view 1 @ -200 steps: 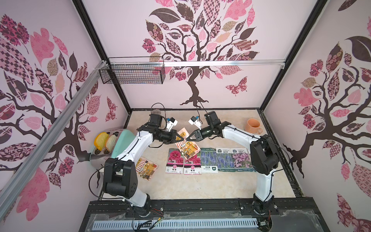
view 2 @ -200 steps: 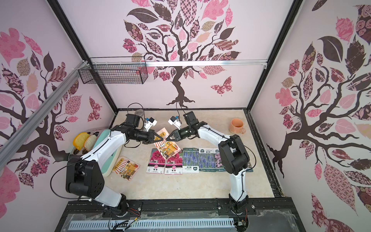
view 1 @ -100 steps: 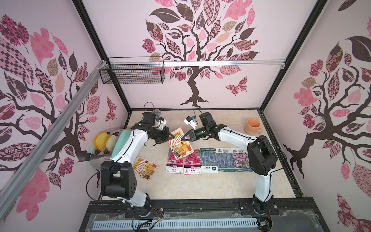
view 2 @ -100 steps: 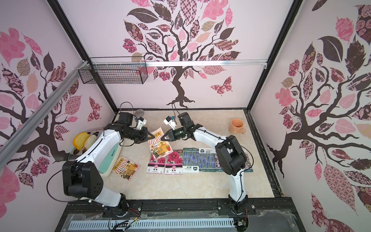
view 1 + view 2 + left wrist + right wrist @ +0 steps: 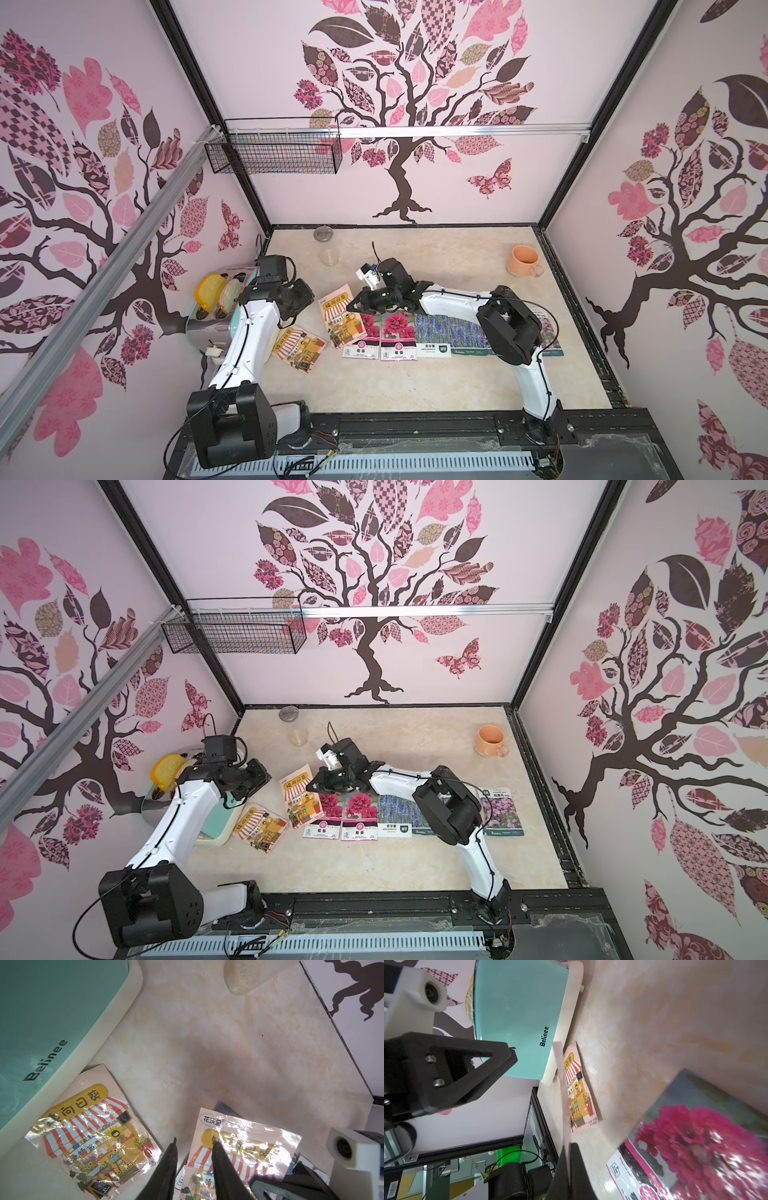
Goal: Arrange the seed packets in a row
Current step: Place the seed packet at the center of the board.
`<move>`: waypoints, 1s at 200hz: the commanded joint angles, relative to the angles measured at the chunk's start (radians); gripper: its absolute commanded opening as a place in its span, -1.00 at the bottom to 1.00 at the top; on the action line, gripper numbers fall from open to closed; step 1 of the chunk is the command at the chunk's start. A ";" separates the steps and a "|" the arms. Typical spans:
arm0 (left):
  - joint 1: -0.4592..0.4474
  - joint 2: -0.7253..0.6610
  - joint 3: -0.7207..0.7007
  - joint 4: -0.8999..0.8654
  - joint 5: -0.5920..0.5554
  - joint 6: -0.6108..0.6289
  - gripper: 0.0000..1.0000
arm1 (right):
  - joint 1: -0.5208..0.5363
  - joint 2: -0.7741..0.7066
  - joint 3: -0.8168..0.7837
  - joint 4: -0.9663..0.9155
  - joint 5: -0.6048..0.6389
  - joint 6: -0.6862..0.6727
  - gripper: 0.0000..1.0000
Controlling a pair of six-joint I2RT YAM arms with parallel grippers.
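The orange shop packet [image 5: 340, 320] is left of centre in both top views, at the left end of the row. Its lower corner overlaps the first of the red flower packets [image 5: 360, 336]. A second ago it was higher and further right, above the row, pinched from both sides.

Only the right gripper [image 5: 351, 307] has it now, clamped tight on the upper right edge. In the right wrist view the packet is edge-on, a thin pale strip running out from between the closed fingers [image 5: 581, 1172]. Can't tell if it touches the table.

The left gripper [image 5: 194, 1141] has let go and backed off toward the left of the frame, fingers a little apart with nothing between them.

The row itself hasn't budged: reds, then the lavender packets [image 5: 432, 337], then a pink-purple packet [image 5: 500, 812] half behind the right arm. The second orange packet [image 5: 299, 348] lies tilted at lower left as before, just beside the teal toaster [image 5: 41, 1012].
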 commanded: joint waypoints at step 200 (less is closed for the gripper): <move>0.004 0.308 -0.144 0.275 -0.020 -0.011 -0.63 | 0.097 0.236 0.199 0.018 0.301 0.111 -0.88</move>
